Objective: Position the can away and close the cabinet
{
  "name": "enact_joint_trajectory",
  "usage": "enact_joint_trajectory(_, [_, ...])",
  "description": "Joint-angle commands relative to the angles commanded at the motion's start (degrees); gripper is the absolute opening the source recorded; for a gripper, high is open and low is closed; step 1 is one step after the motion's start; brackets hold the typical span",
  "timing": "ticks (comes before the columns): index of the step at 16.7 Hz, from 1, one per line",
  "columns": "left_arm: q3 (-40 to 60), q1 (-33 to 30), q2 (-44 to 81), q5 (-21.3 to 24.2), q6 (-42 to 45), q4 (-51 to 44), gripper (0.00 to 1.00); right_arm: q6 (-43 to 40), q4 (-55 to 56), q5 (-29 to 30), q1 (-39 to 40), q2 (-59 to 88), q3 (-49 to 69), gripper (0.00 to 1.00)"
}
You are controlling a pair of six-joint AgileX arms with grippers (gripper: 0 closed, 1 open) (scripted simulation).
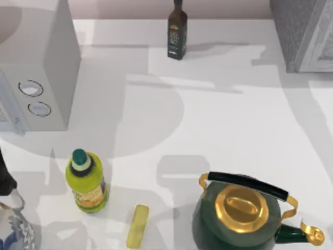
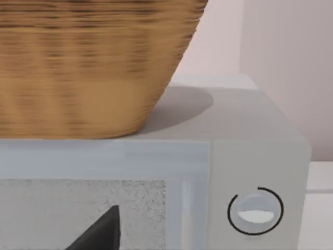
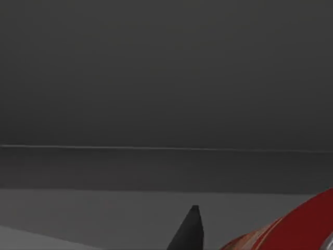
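Note:
The can (image 3: 299, 224) shows as a red curved side close to the right wrist camera, against a dark background. My right gripper (image 3: 250, 237) is shut on it, with one dark fingertip (image 3: 192, 226) just beside the can's side. The cabinet (image 1: 294, 36) is the grey speckled box at the table's far right, and its pale framed door (image 1: 322, 49) stands along its right part. My left arm (image 1: 5, 179) is parked at the table's front left, its wrist camera facing the white box with dials (image 2: 255, 208).
The white dial box (image 1: 47, 62) stands at the back left with a woven basket (image 2: 93, 62) on top. A dark bottle (image 1: 177, 31) is at the back centre. A yellow-green bottle (image 1: 87, 182), a yellow bar (image 1: 138, 225) and a green-gold kettle (image 1: 242, 216) line the front.

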Motion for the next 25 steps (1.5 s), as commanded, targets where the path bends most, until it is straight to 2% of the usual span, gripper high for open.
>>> enact_joint_trajectory(3, [0.00,0.00,0.00,0.00,0.00,0.00,1.00,-0.32,-1.86,-1.11,-0.33,6.80,8.89,0.00])
enact_joint_trajectory(9, [0.00,0.00,0.00,0.00,0.00,0.00,1.00,-0.03,-7.50,-2.30,-3.14,25.60,38.52,0.00])
enact_joint_trajectory(12, [0.00,0.00,0.00,0.00,0.00,0.00,1.00,0.08,-10.96,-2.77,-4.42,34.83,48.75,0.00])
enact_joint_trajectory(15, [0.00,0.00,0.00,0.00,0.00,0.00,1.00,0.32,-13.25,-3.17,-5.06,39.57,53.71,0.00])
enact_joint_trajectory(20, [0.00,0.00,0.00,0.00,0.00,0.00,1.00,0.37,-13.48,-3.21,-5.11,40.04,54.20,0.00])
enact_joint_trajectory(25, [0.00,0.00,0.00,0.00,0.00,0.00,1.00,0.37,-13.48,-3.21,-5.11,40.04,54.20,0.38])
